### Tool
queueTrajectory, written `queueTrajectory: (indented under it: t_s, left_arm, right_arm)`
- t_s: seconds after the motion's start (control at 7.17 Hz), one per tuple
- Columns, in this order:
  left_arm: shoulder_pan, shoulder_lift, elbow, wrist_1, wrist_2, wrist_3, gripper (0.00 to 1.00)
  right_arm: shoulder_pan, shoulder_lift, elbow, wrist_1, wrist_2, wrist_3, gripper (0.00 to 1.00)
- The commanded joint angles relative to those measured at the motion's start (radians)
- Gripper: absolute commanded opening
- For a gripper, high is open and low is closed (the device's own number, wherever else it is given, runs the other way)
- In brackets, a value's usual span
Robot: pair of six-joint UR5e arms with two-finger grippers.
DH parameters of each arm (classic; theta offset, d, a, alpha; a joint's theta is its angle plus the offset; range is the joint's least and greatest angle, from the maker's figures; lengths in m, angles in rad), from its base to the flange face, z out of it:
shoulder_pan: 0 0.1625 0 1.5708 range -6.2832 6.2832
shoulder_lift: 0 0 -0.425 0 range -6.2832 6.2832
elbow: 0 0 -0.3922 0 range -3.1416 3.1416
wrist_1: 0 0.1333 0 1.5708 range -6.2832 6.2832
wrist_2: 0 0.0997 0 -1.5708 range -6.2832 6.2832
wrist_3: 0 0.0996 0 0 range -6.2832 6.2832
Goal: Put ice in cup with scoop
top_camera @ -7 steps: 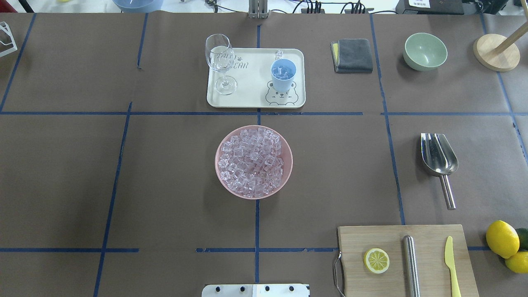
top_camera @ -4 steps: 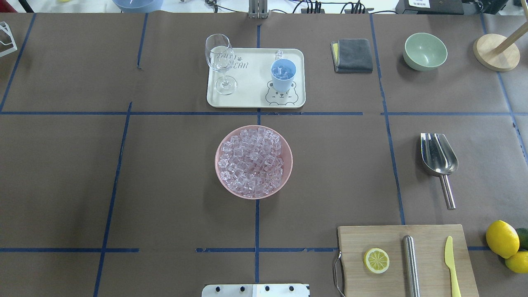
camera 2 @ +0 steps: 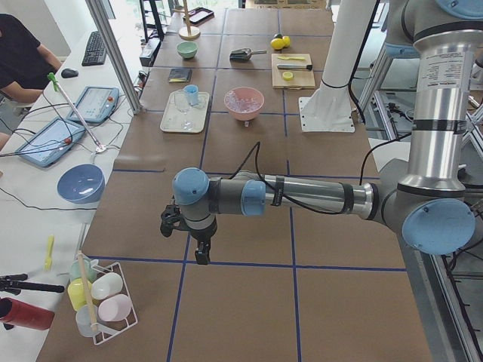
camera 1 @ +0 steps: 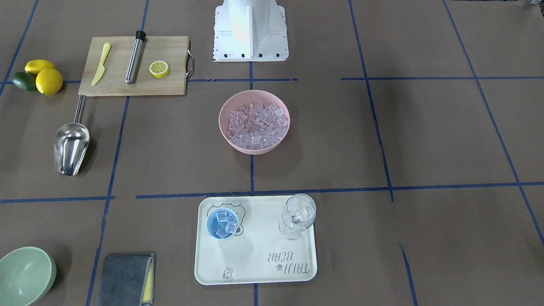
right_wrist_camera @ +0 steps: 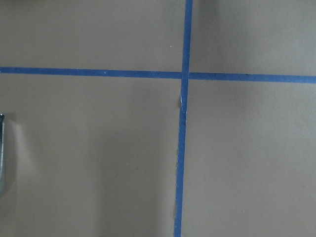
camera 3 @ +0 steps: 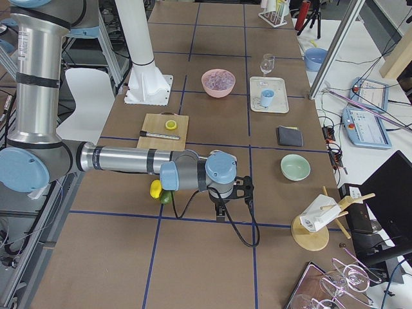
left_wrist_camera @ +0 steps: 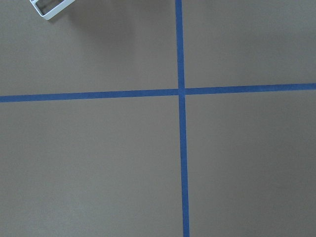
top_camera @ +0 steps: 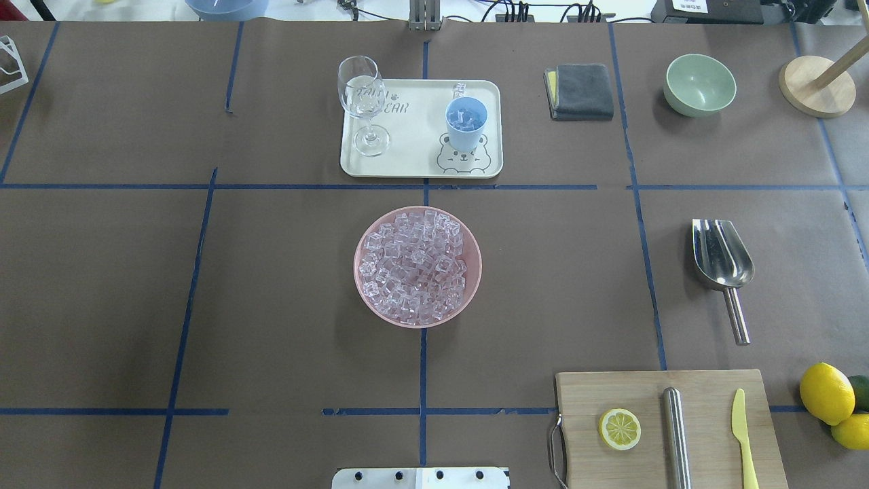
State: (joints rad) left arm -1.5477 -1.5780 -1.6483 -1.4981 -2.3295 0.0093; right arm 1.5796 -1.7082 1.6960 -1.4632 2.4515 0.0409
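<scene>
The ice (top_camera: 415,266) fills a pink bowl (top_camera: 362,293) at the table's middle, and it also shows in the front view (camera 1: 255,123). The light-blue cup (top_camera: 466,124) stands on the cream tray (top_camera: 414,166) and holds several cubes (camera 1: 222,225). One loose cube (top_camera: 459,88) lies on the tray behind the cup. The steel scoop (top_camera: 721,261) lies empty on the table at the right, handle toward me. My left gripper (camera 2: 198,253) and right gripper (camera 3: 222,212) hang over bare table at opposite ends, far from these things. I cannot tell if they are open or shut.
A clear stemmed glass (top_camera: 360,95) stands on the tray's left. A grey cloth (top_camera: 580,92), a pale-green bowl (top_camera: 699,85) and a wooden stand (top_camera: 815,85) are at the back right. A cutting board (top_camera: 584,401) with a lemon half, a steel cylinder and a yellow knife is at the front right, lemons (top_camera: 825,394) beside it.
</scene>
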Motion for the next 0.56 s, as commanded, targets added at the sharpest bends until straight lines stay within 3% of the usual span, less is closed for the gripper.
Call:
queueTrajectory:
  t_s: [0.0, 0.14, 0.42]
  left_arm:
    - [0.0, 0.003, 0.001, -0.001, 0.001, -0.002, 1.0]
    - [0.0, 0.003, 0.001, -0.001, 0.004, -0.002, 1.0]
    - [0.0, 0.003, 0.001, -0.004, 0.007, 0.009, 1.0]
  right_arm:
    - [0.036, 0.005, 0.097, -0.136, 0.02, 0.002, 1.0]
    - [0.036, 0.005, 0.144, -0.197, 0.002, 0.002, 1.0]
    - [0.034, 0.002, 0.094, -0.189, -0.003, 0.007, 1.0]
